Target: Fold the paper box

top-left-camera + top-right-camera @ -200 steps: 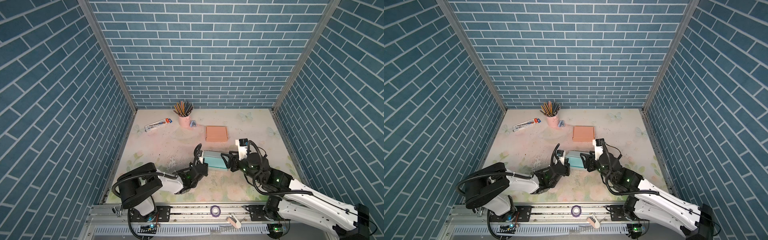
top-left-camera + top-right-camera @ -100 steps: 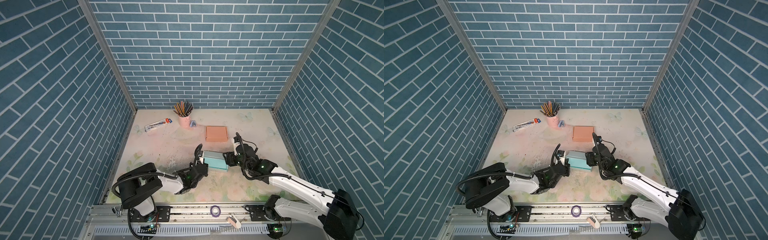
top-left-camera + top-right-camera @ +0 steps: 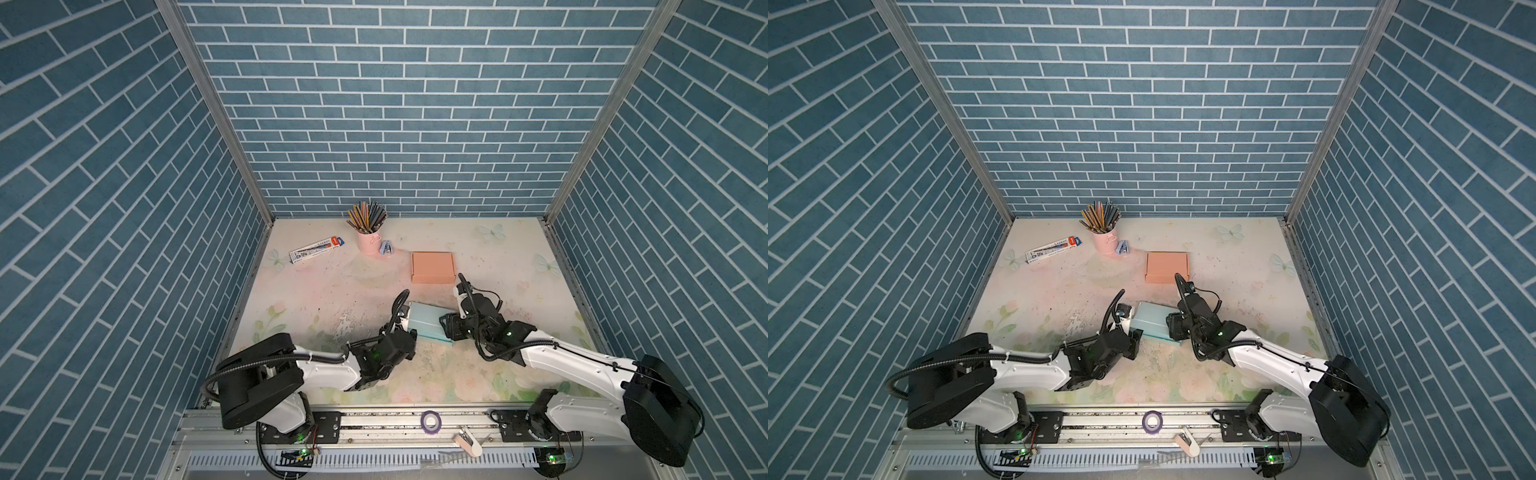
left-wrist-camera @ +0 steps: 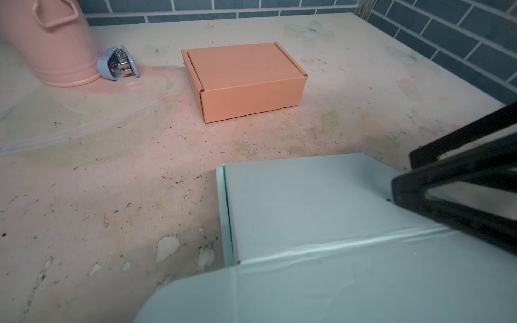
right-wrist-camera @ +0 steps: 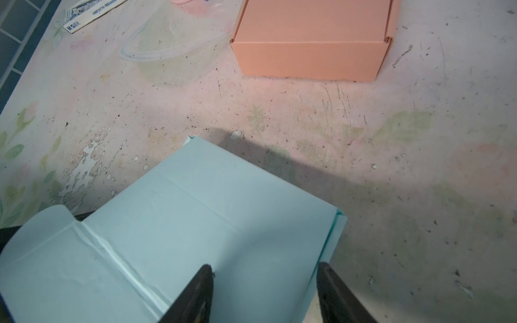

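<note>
The light blue paper box (image 3: 426, 322) lies with its lid down but its front flap not tucked in near the table's middle, also seen in the second top view (image 3: 1152, 320). My left gripper (image 3: 409, 334) sits low at its near left corner. The box's rounded flap (image 4: 251, 296) hides the left fingers in the left wrist view. My right gripper (image 5: 264, 275) is open at the box's right end. One of its fingers (image 5: 201, 282) lies over the lid (image 5: 209, 209). Its second finger stands just outside the side wall. The right gripper's black fingers (image 4: 447, 195) show over the lid in the left wrist view.
A closed orange box (image 3: 433, 267) sits just behind the blue one. Further back stand a pink cup of pencils (image 3: 369, 241), a small blue stapler (image 3: 386, 248) and a flat pen carton (image 3: 317, 249). A purple tape roll (image 3: 431, 419) lies on the front rail.
The right arm has sunk lower and stretched out, and its gripper has moved left onto the blue box's right end. The left arm has stayed at the box's left corner.
</note>
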Robot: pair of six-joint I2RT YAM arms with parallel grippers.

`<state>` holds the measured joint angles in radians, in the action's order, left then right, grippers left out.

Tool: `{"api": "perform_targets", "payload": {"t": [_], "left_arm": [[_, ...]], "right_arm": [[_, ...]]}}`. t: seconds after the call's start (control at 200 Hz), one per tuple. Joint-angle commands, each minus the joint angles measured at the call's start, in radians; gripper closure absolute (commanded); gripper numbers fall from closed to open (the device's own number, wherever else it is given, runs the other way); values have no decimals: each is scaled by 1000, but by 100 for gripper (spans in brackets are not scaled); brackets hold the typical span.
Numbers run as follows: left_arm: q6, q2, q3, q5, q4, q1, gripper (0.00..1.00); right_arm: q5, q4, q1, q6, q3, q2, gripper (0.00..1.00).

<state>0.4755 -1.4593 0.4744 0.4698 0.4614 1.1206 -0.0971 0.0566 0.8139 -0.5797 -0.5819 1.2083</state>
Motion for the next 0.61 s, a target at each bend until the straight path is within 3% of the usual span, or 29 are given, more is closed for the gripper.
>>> {"api": "perform_targets", "payload": {"t": [0.0,0.275,0.47,0.6], "left_arm": [[0,58,-9,-44,-140,23,40],[-60,219,57,-281,-480,81,13],[-63,445,107,-368,-666,78,6],[-59,505,176,-432,-719,-11,6]], "right_arm": [[-7,-11,-5,-29,25,14,40],[-10,-23,-6,-31,40,17,41],[-16,-15,-7,-32,57,4,41],[-18,-18,-8,-36,68,2,41]]}}
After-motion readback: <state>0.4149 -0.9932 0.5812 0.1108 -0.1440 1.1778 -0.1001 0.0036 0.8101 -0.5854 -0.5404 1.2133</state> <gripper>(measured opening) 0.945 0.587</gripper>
